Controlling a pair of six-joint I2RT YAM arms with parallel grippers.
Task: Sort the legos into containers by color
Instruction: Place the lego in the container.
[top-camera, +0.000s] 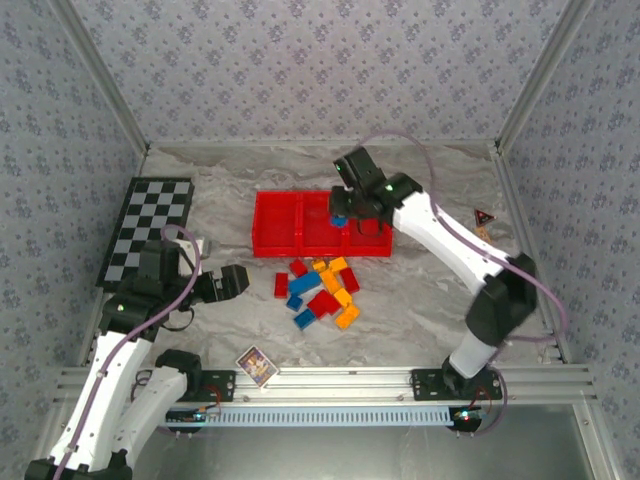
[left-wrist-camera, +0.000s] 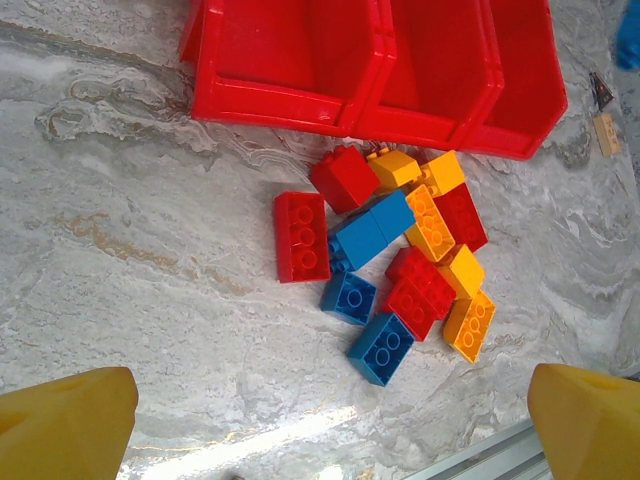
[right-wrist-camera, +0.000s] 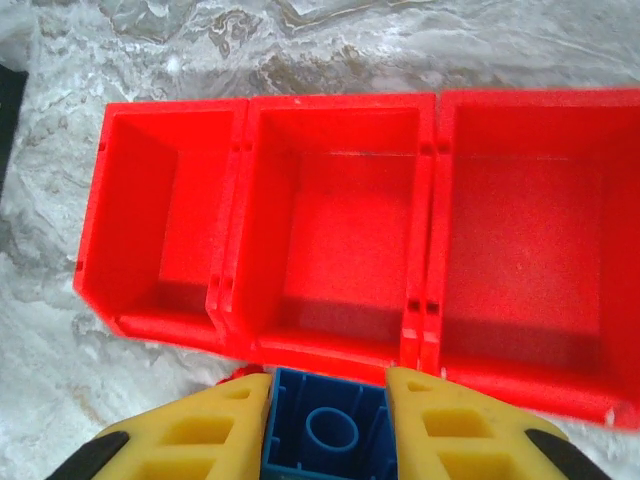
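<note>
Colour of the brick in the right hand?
Blue brick, held by the right hand; clearest in the right wrist view.

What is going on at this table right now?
The right gripper is shut on a blue lego, holding it over the red tray, whose three compartments look empty. The other legos lie in a mixed pile on the table in front of the tray. The left gripper is open beside the pile, holding nothing.

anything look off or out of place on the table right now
Nothing looks damaged or spilled. The legos sit in a loose jumbled pile just in front of the red tray, whose three compartments are empty. The right gripper holds a blue brick above it. A small picture card lies askew near the front edge.
</note>
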